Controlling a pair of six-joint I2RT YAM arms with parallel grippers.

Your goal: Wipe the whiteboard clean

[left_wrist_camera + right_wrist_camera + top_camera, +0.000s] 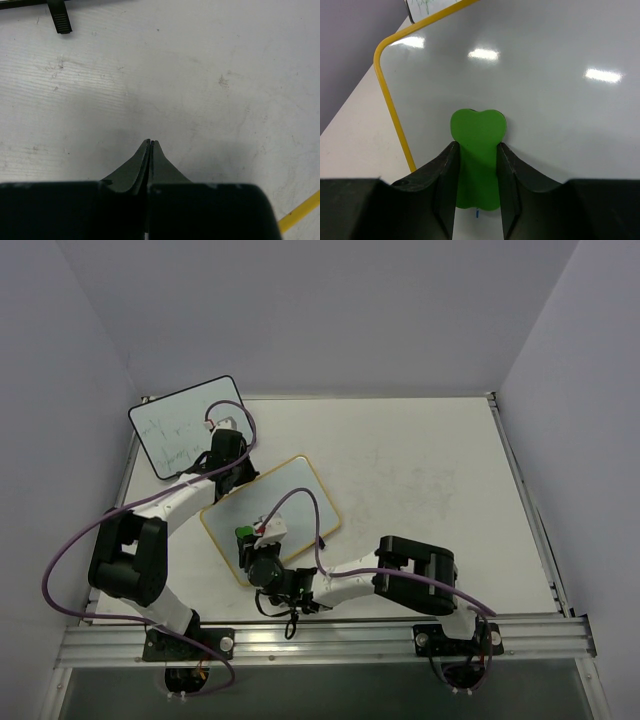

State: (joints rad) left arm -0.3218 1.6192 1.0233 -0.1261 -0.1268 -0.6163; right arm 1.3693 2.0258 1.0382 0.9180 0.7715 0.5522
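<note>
Two grippers are in view. The right gripper (476, 146) is clamped on a green eraser (478, 131), whose heart-shaped end sits over the whiteboard (560, 100) near a rounded corner of its yellow frame, not touching the surface. The left gripper (151, 142) has its fingers pressed together above the worktop (200, 75), beside the whiteboard's yellow edge. The whiteboard lies flat, front left.

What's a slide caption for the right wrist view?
Right gripper holds a green eraser above the yellow-framed whiteboard, near its rounded corner.
</note>
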